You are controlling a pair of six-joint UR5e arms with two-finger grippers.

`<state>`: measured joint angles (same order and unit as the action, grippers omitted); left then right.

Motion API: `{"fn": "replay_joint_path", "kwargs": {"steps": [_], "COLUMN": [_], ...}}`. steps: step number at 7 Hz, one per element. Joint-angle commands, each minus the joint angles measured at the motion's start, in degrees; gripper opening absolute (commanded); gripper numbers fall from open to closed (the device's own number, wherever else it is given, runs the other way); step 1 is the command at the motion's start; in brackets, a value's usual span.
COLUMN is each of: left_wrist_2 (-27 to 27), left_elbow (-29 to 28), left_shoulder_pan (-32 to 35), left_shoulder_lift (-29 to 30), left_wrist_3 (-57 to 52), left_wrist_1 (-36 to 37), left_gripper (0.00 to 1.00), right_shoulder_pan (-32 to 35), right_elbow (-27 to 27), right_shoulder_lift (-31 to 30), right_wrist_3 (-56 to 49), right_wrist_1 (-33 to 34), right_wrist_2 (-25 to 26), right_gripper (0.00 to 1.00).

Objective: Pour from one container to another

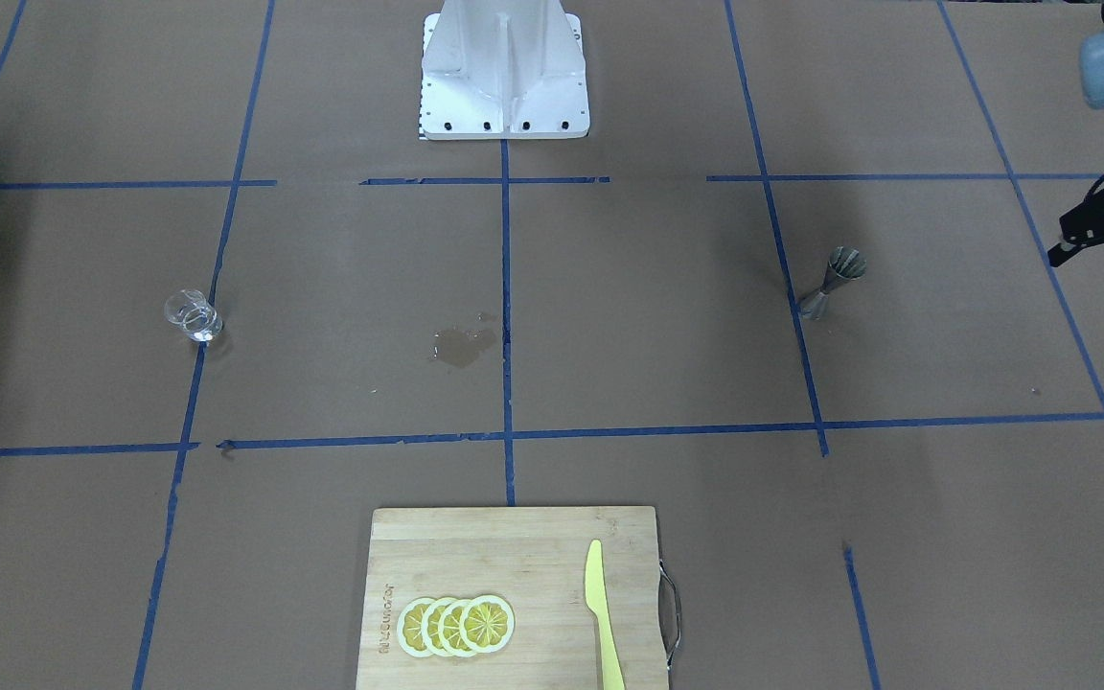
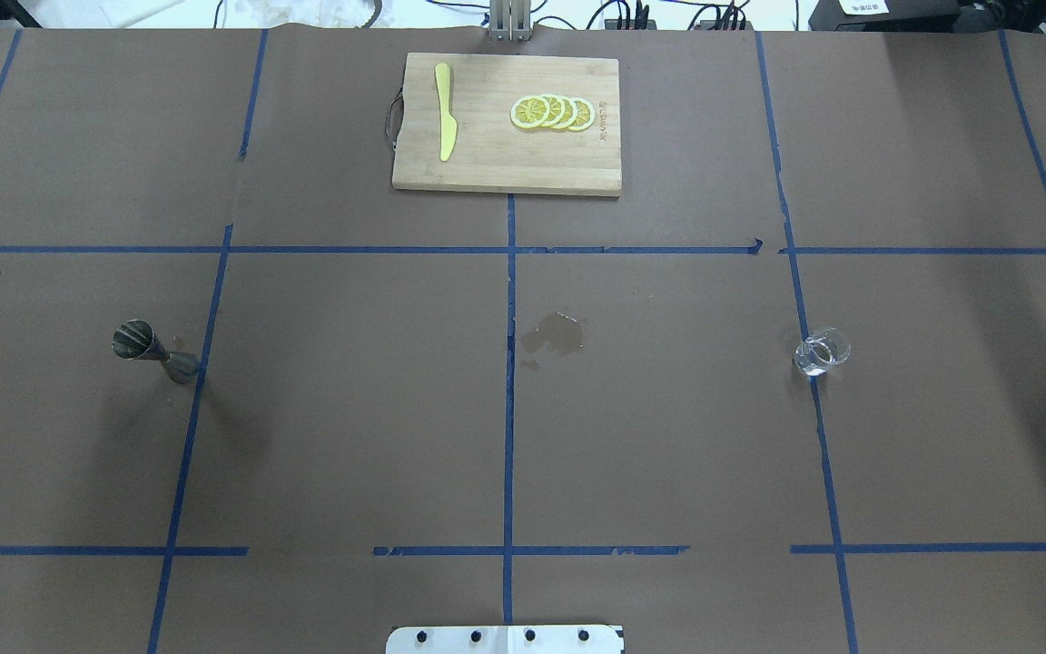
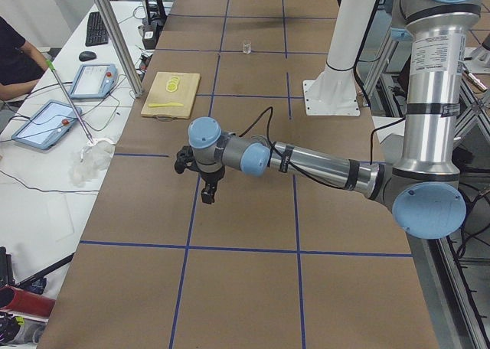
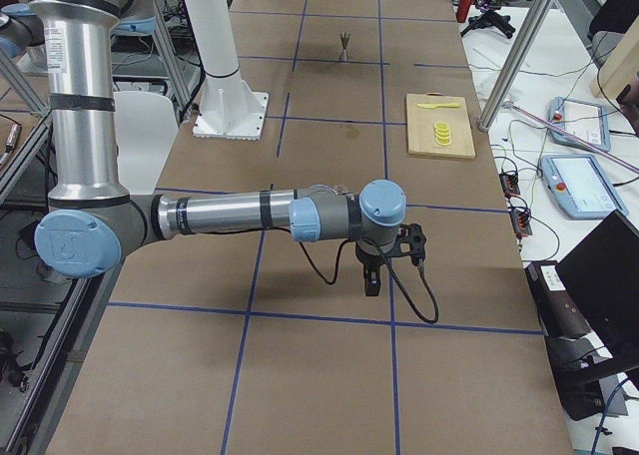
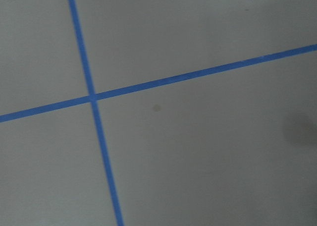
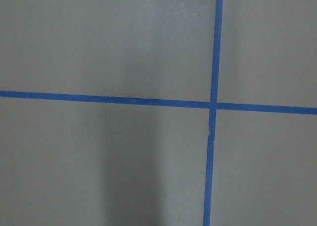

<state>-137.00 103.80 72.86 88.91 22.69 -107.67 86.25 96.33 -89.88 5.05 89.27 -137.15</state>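
The clear glass cup [image 2: 821, 352] stands upright on the brown table on the robot's right side; it also shows in the front view [image 1: 193, 316]. The steel jigger [image 2: 152, 350] stands on the robot's left side, on a blue tape line [image 1: 832, 281]. My left gripper [image 3: 207, 194] hangs over the table's left end, well away from the jigger. My right gripper [image 4: 370, 283] hangs over the right end, away from the cup. Both grippers are open. Both wrist views show only brown paper and tape.
A wooden cutting board [image 2: 487, 173] at the table's far edge carries lemon slices [image 2: 552, 112] and a yellow knife [image 2: 444, 123]. A wet stain [image 2: 555, 336] marks the middle. The white robot base [image 1: 504, 67] stands at the near edge. A person sits at a side desk [image 3: 15, 58].
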Motion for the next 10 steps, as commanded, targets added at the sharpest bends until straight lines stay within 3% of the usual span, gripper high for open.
{"fn": "replay_joint_path", "kwargs": {"steps": [1,2,3,5,7,10], "left_wrist_2": [8.61,14.94,20.75,44.33,59.14,78.14], "left_elbow": [2.35,5.33,8.32,13.33,14.76,15.20], "left_shoulder_pan": [-9.00,-13.58,-18.93,-34.46,-42.59,-51.29], "left_shoulder_lift": [-4.86,-9.94,-10.33,-13.22,-14.46,-16.92], "left_wrist_3": [22.41,27.36,32.89,37.94,43.57,43.75], "left_wrist_1": [-26.75,-33.85,-34.09,-34.18,-33.75,-33.31], "left_gripper": [1.00,1.00,1.00,1.00,1.00,1.00], "right_shoulder_pan": [-0.03,-0.03,-0.03,-0.03,-0.03,-0.03], "right_elbow": [0.00,0.00,0.09,0.09,0.09,1.23], "right_shoulder_lift": [-0.03,-0.03,0.05,-0.03,0.05,-0.03], "right_wrist_3": [0.05,0.05,0.05,0.05,0.05,-0.04], "right_wrist_1": [-0.06,-0.06,-0.06,-0.06,-0.06,-0.06], "right_wrist_2": [-0.14,-0.14,-0.14,-0.14,-0.14,-0.14], "right_gripper": [1.00,1.00,1.00,1.00,1.00,1.00]}}
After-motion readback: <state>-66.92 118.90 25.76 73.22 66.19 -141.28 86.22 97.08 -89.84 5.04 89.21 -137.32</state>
